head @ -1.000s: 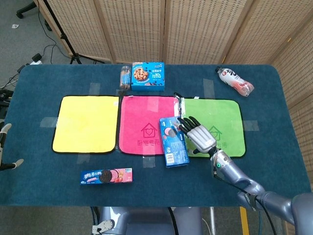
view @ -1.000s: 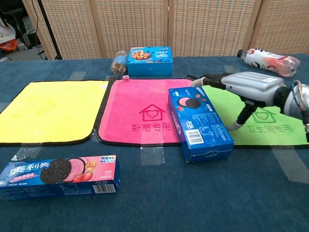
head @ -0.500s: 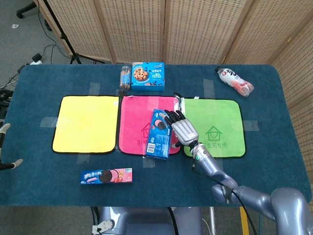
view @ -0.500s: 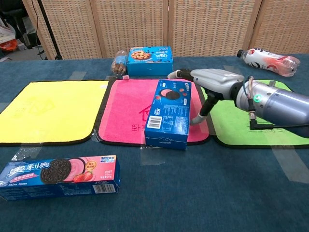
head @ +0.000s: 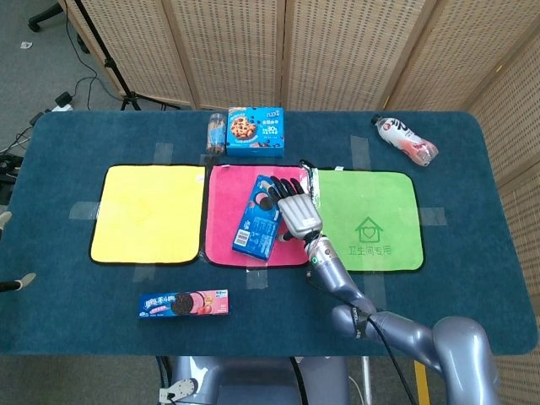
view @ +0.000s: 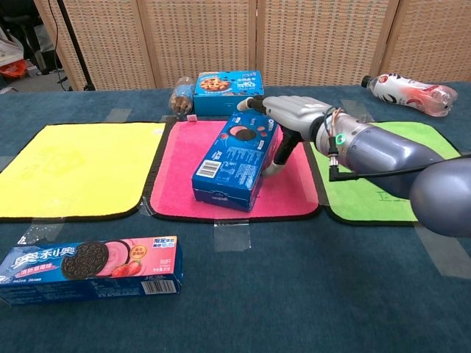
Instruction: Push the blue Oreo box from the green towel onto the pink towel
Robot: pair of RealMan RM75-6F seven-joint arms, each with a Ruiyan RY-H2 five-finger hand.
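The blue Oreo box [head: 257,218] [view: 230,160] lies flat and slanted on the pink towel [head: 228,202] [view: 191,169], fully within its borders. My right hand [head: 295,208] [view: 289,118] rests against the box's right long side, fingers spread and extended, palm down, holding nothing. The green towel [head: 371,215] [view: 360,202] to the right lies bare apart from my forearm crossing it. My left hand's fingertips show at the left edge of the head view.
A yellow towel [head: 149,213] lies left of the pink one. A pink Oreo box [head: 184,304] [view: 88,268] sits near the front edge. A blue cookie box [head: 255,131] and a small jar [head: 216,132] stand at the back; a bottle [head: 405,139] lies back right.
My right hand swept left, pushing the blue Oreo box off the green towel's edge and fully onto the pink towel. The box rotated as it slid.
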